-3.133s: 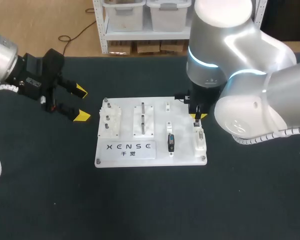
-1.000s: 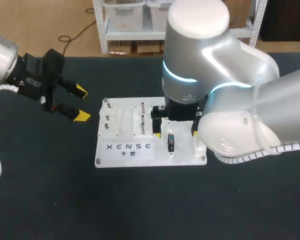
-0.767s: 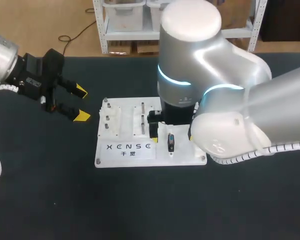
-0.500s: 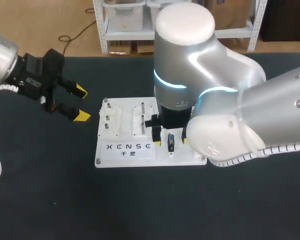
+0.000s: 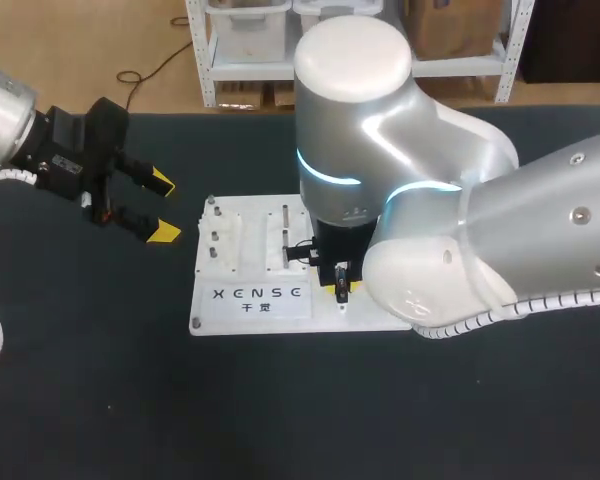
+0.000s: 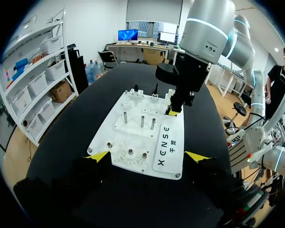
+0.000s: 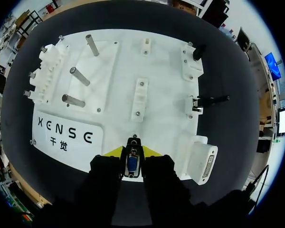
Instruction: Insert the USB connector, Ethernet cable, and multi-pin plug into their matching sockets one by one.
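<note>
**Two arms, one connector board: right pincer on the multi-pin plug, left pincer wide and empty**

1. Surface (image 5: pixel 280 420): dark and matte. It carries the board near its middle.

2. Right arm (image 5: pixel 430 220): comes in from the right side and reaches past the middle. Its large silver body hangs over the board's right half and hides that half in the head view.

3. Left arm (image 5: pixel 40 150): sits at the left edge of the surface, well apart from the board.

4. Board (image 5: pixel 252 205): white, rectangular and lying flat. A lettered panel lies along its near edge.

5. Left pincer (image 5: pixel 162 208): its fingers are spread wide and hold nothing. It sits off the board's left side, and from its own wrist camera the board lies ahead of it.

6. Right pincer (image 7: pixel 132 153): points straight down onto the board's near edge, just right of the lettered panel. Its fingers are drawn in close.

7. Multi-pin socket (image 7: pixel 202 164): a white block at the board's corner, beside the right pincer and not touched by it.

8. Metal pegs (image 7: pixel 79 76): three, standing upright just left of the board's middle.

9. Multi-pin plug (image 7: pixel 132 161): small and black with a blue insert. It stands on the board between the right pincer's yellow tips, and a finger appears to press on each side.
</note>
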`<state>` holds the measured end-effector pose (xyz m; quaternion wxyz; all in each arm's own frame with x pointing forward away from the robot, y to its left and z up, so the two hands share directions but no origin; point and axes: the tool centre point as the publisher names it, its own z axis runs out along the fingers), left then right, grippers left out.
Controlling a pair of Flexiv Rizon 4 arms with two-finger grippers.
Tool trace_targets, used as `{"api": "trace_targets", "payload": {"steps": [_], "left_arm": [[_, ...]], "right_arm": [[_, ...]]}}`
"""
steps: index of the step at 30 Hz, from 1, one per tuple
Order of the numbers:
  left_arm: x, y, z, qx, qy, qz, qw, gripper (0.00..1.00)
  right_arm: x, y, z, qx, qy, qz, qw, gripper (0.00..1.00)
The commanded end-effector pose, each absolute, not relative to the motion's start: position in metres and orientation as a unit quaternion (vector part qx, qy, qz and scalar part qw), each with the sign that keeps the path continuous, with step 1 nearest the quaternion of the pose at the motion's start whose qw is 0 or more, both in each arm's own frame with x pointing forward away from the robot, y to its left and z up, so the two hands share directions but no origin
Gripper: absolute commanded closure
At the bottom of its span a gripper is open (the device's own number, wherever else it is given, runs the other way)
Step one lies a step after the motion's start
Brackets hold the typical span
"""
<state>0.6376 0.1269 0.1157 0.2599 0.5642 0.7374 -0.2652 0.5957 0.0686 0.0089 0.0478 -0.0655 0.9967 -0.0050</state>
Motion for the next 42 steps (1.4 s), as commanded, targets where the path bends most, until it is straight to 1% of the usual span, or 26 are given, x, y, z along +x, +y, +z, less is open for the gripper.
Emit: {"api": "trace_targets", "payload": {"steps": [1, 15, 23, 33, 42], "left_arm": [[0.638, 0.127, 0.115, 0.565, 0.737, -0.265, 0.261, 0.0], [0.638, 0.127, 0.115, 0.565, 0.737, -0.265, 0.261, 0.0], [0.638, 0.127, 0.115, 0.565, 0.737, -0.265, 0.261, 0.0], [0.638, 0.127, 0.115, 0.565, 0.737, -0.265, 0.261, 0.0], [0.638, 0.127, 0.115, 0.565, 0.737, -0.265, 0.261, 0.0]], "right_arm": [[0.598, 0.066, 0.008, -0.064, 0.997, -0.003, 0.051, 1.0], [0.598, 0.05, 0.051, -0.053, 0.994, 0.026, 0.088, 1.0], [0.604, 0.024, 0.075, -0.033, 0.993, 0.02, 0.115, 1.0], [0.596, -0.006, 0.073, -0.013, 0.993, -0.003, 0.116, 1.0], [0.596, -0.013, 0.065, -0.008, 0.994, -0.008, 0.112, 1.0]]}}
